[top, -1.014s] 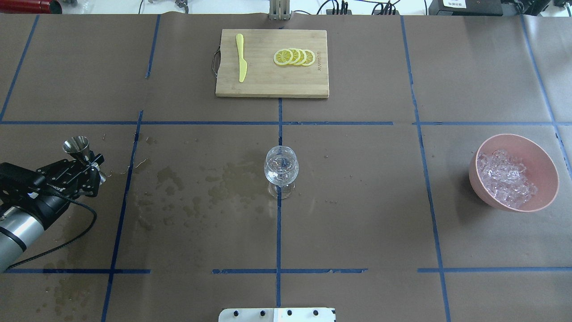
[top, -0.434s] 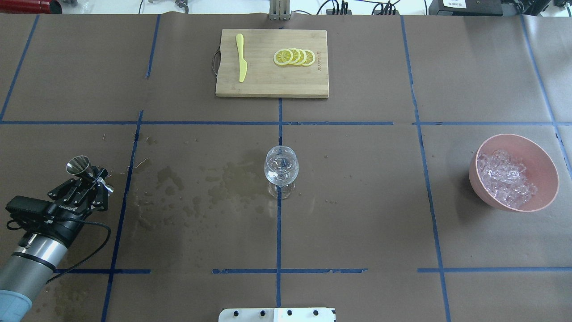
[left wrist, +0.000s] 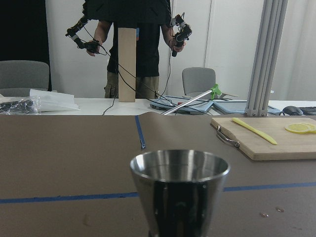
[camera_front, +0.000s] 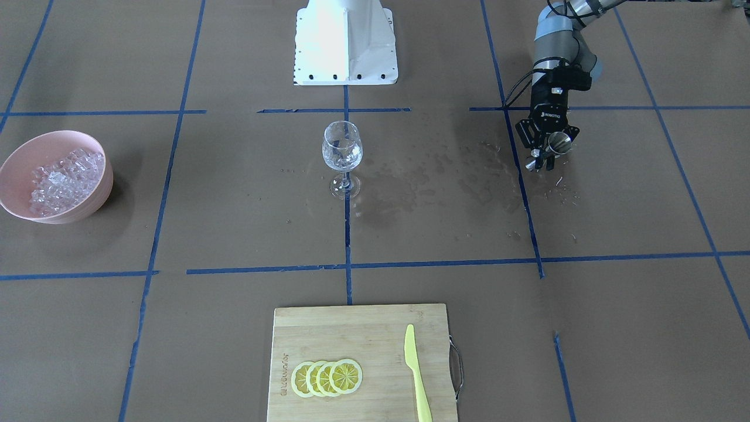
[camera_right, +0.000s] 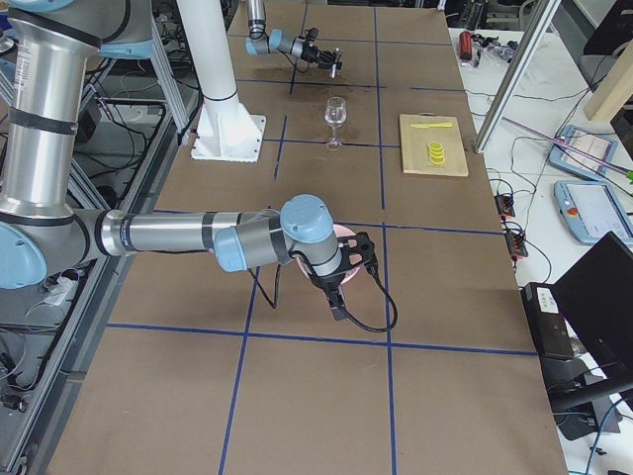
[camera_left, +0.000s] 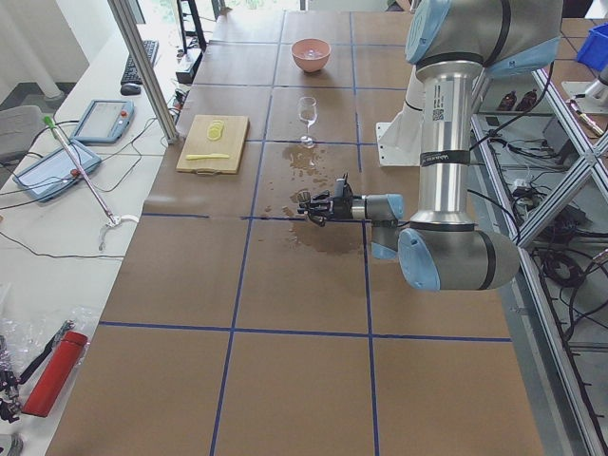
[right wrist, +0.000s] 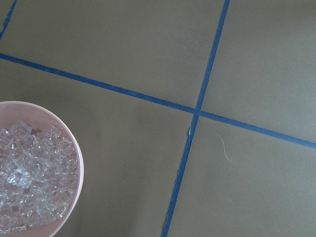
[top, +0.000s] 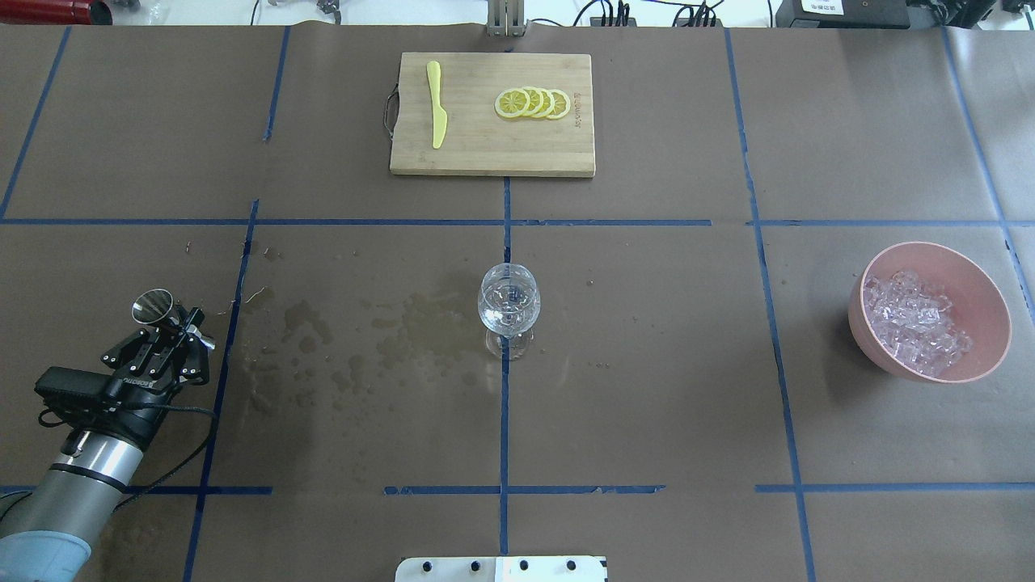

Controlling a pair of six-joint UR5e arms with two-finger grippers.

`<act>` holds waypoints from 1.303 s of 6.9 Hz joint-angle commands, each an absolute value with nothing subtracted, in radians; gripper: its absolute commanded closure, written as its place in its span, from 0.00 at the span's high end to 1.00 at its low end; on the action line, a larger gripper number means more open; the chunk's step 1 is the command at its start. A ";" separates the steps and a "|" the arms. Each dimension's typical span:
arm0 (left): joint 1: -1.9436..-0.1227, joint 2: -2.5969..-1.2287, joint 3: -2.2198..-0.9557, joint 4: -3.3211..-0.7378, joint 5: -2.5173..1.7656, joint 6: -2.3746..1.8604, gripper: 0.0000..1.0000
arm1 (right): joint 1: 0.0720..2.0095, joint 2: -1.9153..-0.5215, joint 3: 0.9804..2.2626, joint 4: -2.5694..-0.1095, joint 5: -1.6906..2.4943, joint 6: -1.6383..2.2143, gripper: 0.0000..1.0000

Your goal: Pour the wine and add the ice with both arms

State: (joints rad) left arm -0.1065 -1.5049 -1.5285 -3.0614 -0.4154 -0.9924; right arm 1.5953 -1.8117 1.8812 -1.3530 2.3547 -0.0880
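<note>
gripping a steel jigger about its waist, the left claw hangs low over the left part of the worktop, just beside a patch of damp stains; the wine glass stands upright at the centre, well apart from it. the ice lies heaped in a pink bowl far to the right; the right claw shows only in the right side view, near that bowl, and whether it is wide or narrow cannot be told.

Bright, even light falls from above. The pink bowl throws a soft shadow. The white base glares. The steel cup between the jaws of the left gripper shines like a mirror.
</note>
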 commanded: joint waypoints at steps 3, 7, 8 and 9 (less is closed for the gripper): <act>-0.086 -1.511 -1.497 -3.062 -0.410 -0.991 0.03 | 1.595 -1.812 1.879 -1.353 2.353 -0.089 1.00; -0.086 -1.529 -1.470 -3.062 -0.410 -0.991 0.11 | 1.595 -1.813 1.879 -1.353 2.353 -0.089 1.00; -0.086 -1.532 -1.467 -3.062 -0.410 -0.991 0.14 | 1.595 -1.812 1.879 -1.353 2.353 -0.089 1.00; -0.086 -1.532 -1.470 -3.062 -0.410 -0.991 0.17 | 1.595 -1.810 1.878 -1.353 2.353 -0.089 1.00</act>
